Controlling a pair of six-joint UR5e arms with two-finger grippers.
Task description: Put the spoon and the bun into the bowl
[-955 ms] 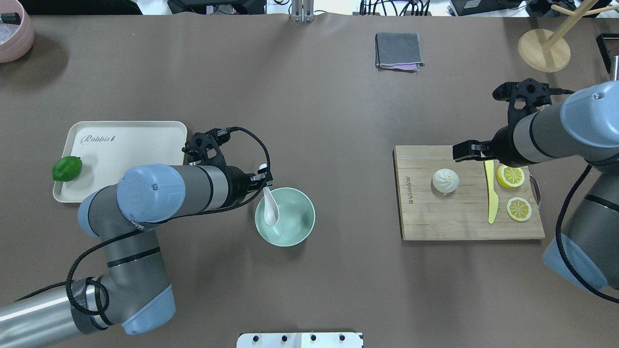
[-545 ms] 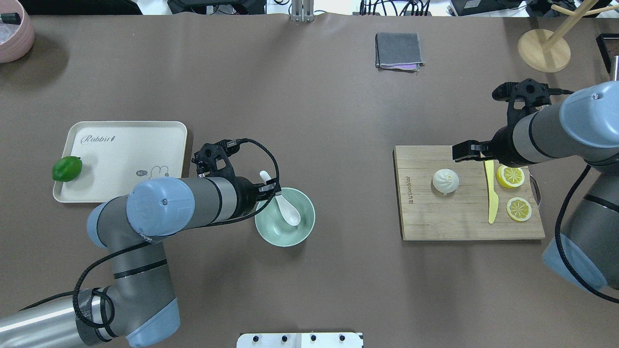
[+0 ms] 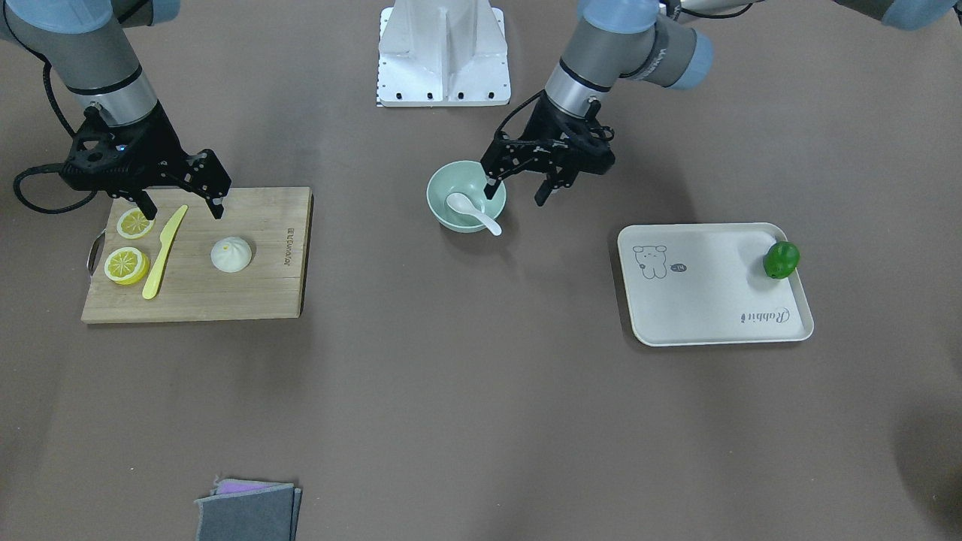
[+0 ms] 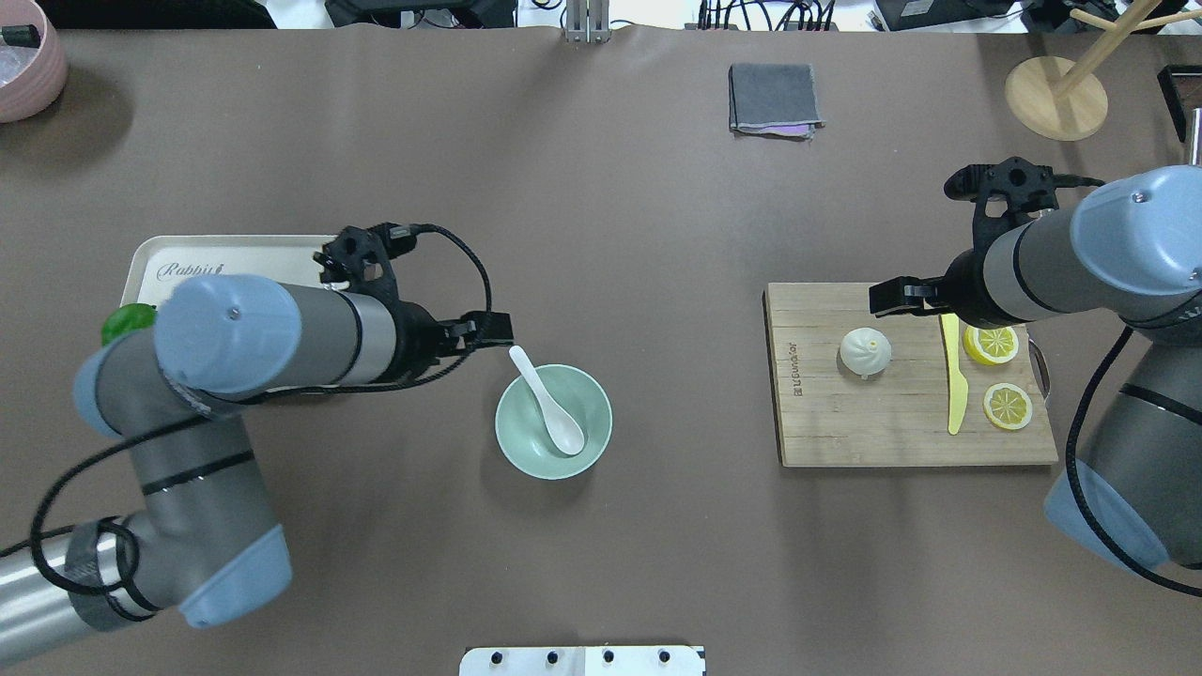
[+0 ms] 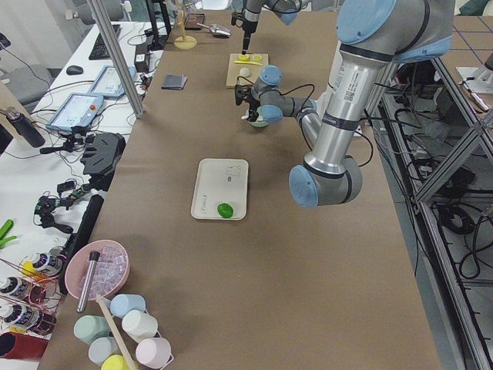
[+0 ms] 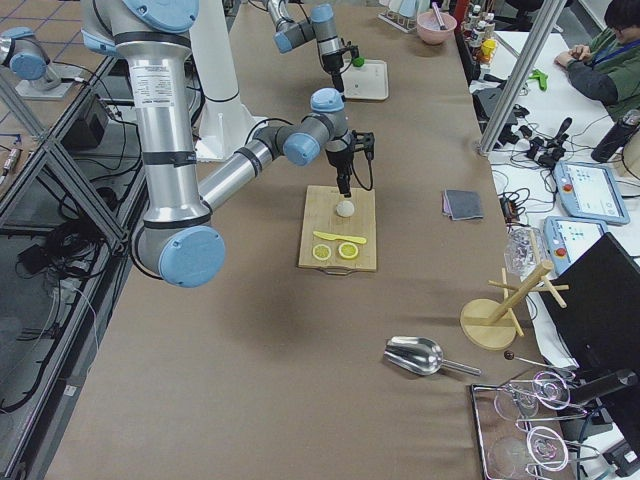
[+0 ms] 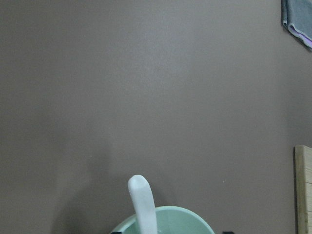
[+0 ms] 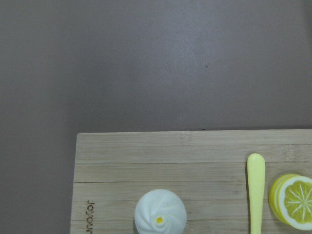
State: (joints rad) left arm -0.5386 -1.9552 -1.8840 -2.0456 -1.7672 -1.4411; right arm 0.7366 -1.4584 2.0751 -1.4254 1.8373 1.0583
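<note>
Over cutting board [image 3: 263, 285]: right gripper [image 3: 183, 212] spread, empty, short of bun [image 3: 231, 254]. Left gripper [image 3: 515, 197] likewise, beside bowl [image 3: 436, 188], spoon [image 3: 470, 210] inside. Risk: off-centre pinch could roll bun away.

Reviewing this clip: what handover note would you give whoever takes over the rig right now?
Left gripper: open, empty, beside the bowl.
Right gripper: open, empty, above the cutting board near the bun.
Spoon: scoop in the bowl, handle leaning over the rim.
Bun: on the cutting board, nothing touching it.
Done: spoon in the bowl.
Left: pick up the bun and put it in the bowl. The right arm looks best placed.
</note>
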